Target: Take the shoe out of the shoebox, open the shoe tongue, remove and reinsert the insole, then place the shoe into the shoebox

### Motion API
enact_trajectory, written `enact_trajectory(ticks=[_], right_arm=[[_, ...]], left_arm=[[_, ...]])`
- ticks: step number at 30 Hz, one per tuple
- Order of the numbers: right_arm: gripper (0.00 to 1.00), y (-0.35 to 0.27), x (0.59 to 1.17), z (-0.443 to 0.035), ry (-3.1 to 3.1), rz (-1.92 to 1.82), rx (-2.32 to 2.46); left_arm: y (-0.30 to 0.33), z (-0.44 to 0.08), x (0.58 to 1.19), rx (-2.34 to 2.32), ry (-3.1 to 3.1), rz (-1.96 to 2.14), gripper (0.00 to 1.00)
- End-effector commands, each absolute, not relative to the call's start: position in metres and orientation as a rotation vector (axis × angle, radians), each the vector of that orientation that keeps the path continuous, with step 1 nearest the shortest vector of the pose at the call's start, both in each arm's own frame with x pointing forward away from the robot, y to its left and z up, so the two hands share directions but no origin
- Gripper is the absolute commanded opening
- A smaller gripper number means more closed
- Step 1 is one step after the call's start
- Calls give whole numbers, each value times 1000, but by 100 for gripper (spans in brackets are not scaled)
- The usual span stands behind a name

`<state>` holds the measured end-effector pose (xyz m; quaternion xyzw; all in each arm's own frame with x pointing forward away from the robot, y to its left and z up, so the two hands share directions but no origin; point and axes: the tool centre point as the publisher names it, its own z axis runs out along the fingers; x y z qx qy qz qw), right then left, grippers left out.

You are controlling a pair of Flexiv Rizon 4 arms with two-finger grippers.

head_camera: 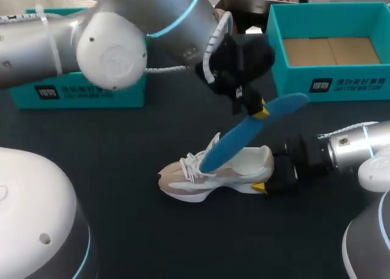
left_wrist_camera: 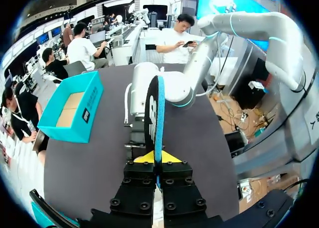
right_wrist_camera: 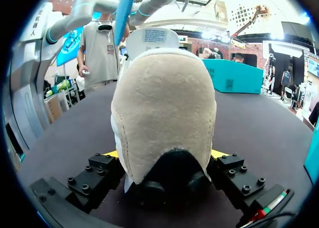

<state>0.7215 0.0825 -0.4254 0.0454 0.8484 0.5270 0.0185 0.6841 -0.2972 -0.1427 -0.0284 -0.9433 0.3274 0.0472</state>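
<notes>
Dark worktop (head_camera: pixel 122 230) carries a beige and white shoe (head_camera: pixel 216 172) near its middle, standing on its sole with the toe toward 9 o'clock and the heel toward 3 o'clock. My right gripper (head_camera: pixel 265 171) comes in from 3 o'clock and is clamped on the heel; in the right wrist view its fingers press the shoe (right_wrist_camera: pixel 164 103) from both sides. My left gripper (head_camera: pixel 259 111) hangs above the shoe and grasps a blue insole (head_camera: pixel 253 133) near its upper end. The insole slants, the high end toward 2 o'clock and the low end in the air above the shoe, clear of its opening. In the left wrist view the insole (left_wrist_camera: pixel 155 113) stands edge-on between the closed fingers. An open teal shoebox (head_camera: pixel 277 53) lies at 2 o'clock, well apart from the shoe. A second teal box (head_camera: pixel 91 96) sits at 10 o'clock, partly behind my left arm (head_camera: pixel 109 35).
</notes>
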Motion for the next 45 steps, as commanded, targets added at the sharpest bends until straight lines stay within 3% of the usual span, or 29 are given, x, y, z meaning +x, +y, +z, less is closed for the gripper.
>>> enact_trajectory(ticks=[1, 19, 37, 45], right_arm=[[0, 85, 723, -429, 2638, 1632, 143], [0, 85, 723, -429, 2638, 1632, 143], [0, 85, 723, -429, 2638, 1632, 143], [0, 85, 723, -429, 2638, 1632, 143]], left_arm=[[-276, -95, 700, -115, -2721, 994, 0], [-221, -31, 760, 189, -2080, 1536, 0], [-220, -31, 761, 207, -2106, 1527, 0], [-201, -6, 720, 378, -1810, 1693, 0]])
